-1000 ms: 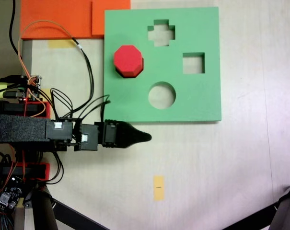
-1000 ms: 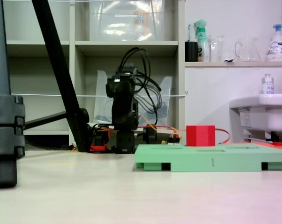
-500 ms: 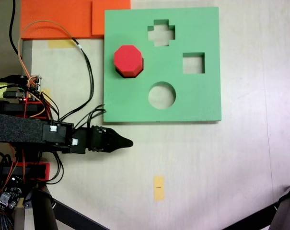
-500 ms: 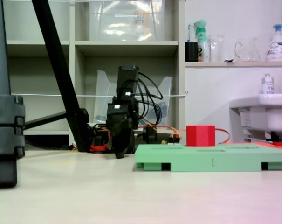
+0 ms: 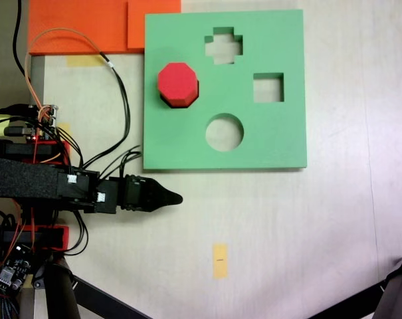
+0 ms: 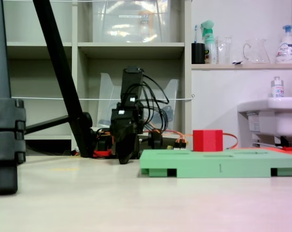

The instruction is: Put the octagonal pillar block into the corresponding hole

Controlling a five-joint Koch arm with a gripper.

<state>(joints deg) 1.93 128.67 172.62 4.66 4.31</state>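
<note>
Table (image 5: 307,232) unchanged; end effector (image 5: 177,198) lowered and drawn back toward its base.

Legible marks: a single "1" on the front edge of the green board (image 6: 220,168), seen in a fixed view at table level. Yellow tag (image 5: 219,260) on the table in a fixed view from above carries a dark mark, too small to read. Bottles on the shelf (image 6: 287,42) bear labels, print too blurred to make out. Nothing else readable in either fixed view.
</note>
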